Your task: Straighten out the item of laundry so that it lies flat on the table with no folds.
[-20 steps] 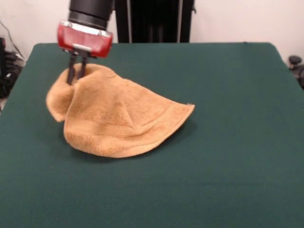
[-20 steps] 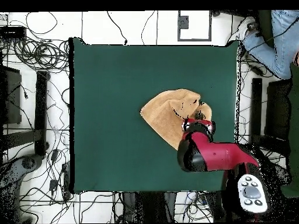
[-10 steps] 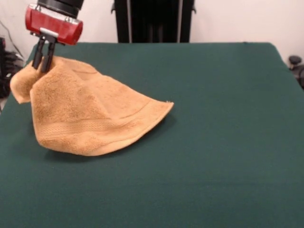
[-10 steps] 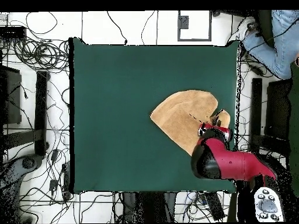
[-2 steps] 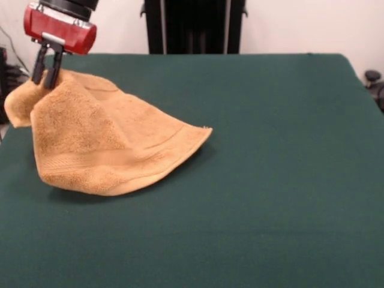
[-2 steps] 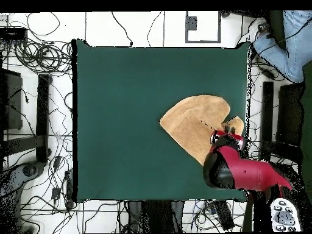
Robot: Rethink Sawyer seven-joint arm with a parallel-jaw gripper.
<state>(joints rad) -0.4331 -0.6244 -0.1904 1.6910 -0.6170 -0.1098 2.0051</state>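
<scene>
Gripping part: the tool point(image 5: 46, 75) hung at the far left of the front view, its two dark fingers point(image 5: 53, 71) drawn close together and pinching a raised edge of the towel.
Arm: a red housing point(image 5: 59, 30) sat just above the fingers; from overhead the red and black arm point(image 6: 241, 173) reached in over the tabletop's right edge.
Towel: the tan-orange towel point(image 5: 108, 144) was lifted at the pinched edge and sloped down from there to the tabletop, tent-like rather than flat.
Towel, hanging flap: a loose corner point(image 5: 18, 105) drooped to the left of the fingers, past the tabletop's left edge in the front view.
Towel, low end: the other end tapered to a corner point(image 5: 204, 131) resting on the cloth, toward the middle.
Towel, band: a flat woven strip point(image 5: 102, 159) ran near the lower hem.
Towel from overhead: it lay in the right half, near the right edge, a rounded lobe point(image 6: 198, 119).
Tabletop: dark green cloth point(image 5: 288, 180) stretched bare to the right of the towel.
Person: a blue-trousered leg point(image 6: 286, 42) showed at the overhead view's top right corner.
</scene>
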